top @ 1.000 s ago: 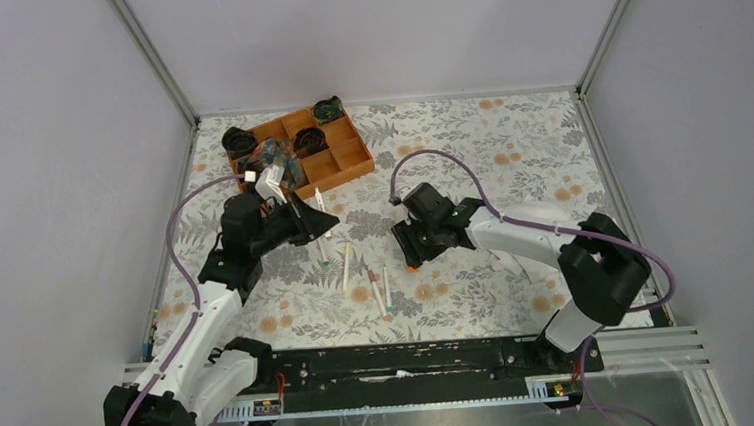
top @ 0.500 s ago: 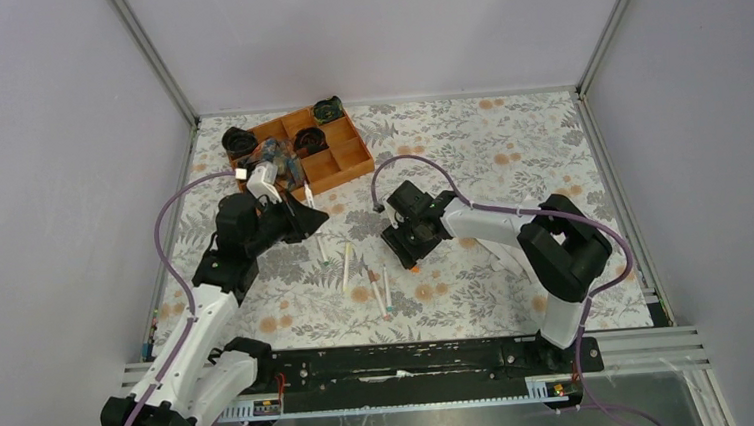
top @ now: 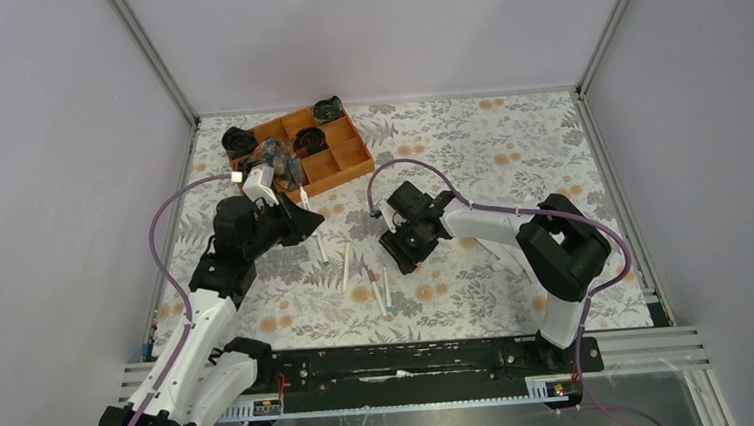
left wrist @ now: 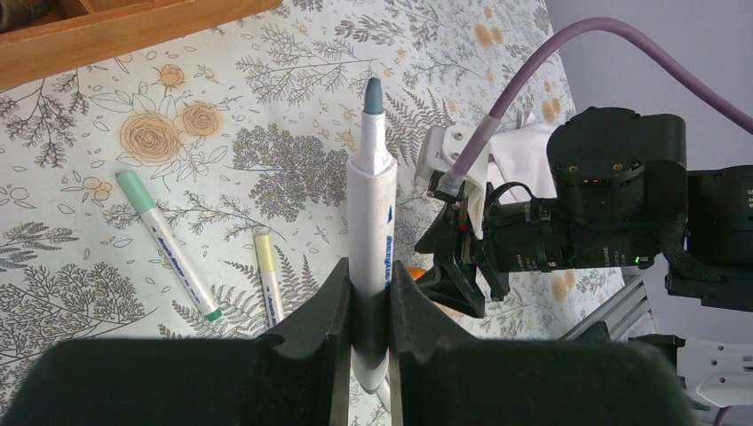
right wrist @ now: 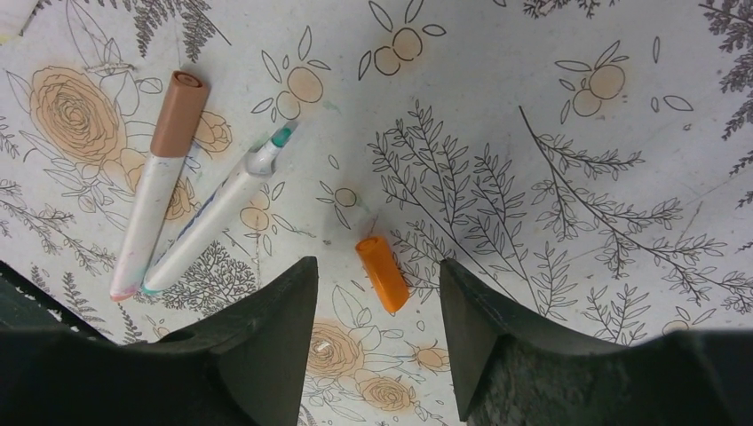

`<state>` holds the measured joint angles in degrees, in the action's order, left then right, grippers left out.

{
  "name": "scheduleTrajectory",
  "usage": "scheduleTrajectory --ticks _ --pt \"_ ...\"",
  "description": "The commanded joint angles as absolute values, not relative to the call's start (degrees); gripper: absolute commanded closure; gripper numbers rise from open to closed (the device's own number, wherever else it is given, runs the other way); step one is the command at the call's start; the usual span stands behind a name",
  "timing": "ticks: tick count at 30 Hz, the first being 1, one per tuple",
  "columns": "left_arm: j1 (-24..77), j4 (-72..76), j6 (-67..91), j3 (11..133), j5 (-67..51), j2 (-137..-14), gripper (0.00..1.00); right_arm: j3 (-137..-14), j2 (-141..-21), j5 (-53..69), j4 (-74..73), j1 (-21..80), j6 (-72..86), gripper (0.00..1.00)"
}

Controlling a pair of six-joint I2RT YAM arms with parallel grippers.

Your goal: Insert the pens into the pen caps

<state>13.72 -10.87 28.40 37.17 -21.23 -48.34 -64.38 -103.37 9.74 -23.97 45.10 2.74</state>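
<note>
The left claw (left wrist: 370,286) is pinching a white pen (left wrist: 371,204) near its bottom. The pen stands up in the middle of the left wrist view, and its blue-green tip is bare.

The right claw (right wrist: 376,266) is spread wide and hangs low over the flowery cloth (right wrist: 568,106). A little orange cap (right wrist: 384,273) lies flat between its two fingers, low in the middle of the right wrist view. I think nothing touches it yet. At the left lie a brown-capped pen (right wrist: 158,191) and a bare pen (right wrist: 209,226).

The step looks like picking up the cap. Next the right claw should go down, squeeze the cap, lift it, and point its open end at the held pen's tip.
</note>
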Motion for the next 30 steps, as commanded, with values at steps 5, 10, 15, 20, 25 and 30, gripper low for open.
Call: scheduleTrajectory --ticks 5,10,15,20,25,30 --pt "13.3 -10.9 26.9 38.1 -20.5 -46.7 1.0 -63.9 -103.4 9.7 -24.5 44.8 0.5 0.45" --pt "13.3 -11.5 26.7 37.5 -20.3 -45.5 1.0 -63.0 -103.7 7.2 -24.0 44.8 0.6 0.52" --pt "13.3 -13.2 25.6 37.5 -20.7 -44.8 1.0 -62.2 -103.8 5.0 -22.6 44.9 1.2 0.58" --pt "13.4 -15.2 24.4 37.4 -20.7 -45.0 1.0 -61.5 -105.0 1.3 -20.7 45.9 3.1 0.58" --pt "13.4 -15.9 22.5 37.1 -22.4 -43.8 1.0 -60.4 -105.8 -3.5 -19.5 47.8 5.0 0.62" --pt "13.4 -16.0 21.1 36.5 -23.1 -42.3 1.0 -58.8 -106.1 -6.7 -19.1 48.9 7.9 0.67"
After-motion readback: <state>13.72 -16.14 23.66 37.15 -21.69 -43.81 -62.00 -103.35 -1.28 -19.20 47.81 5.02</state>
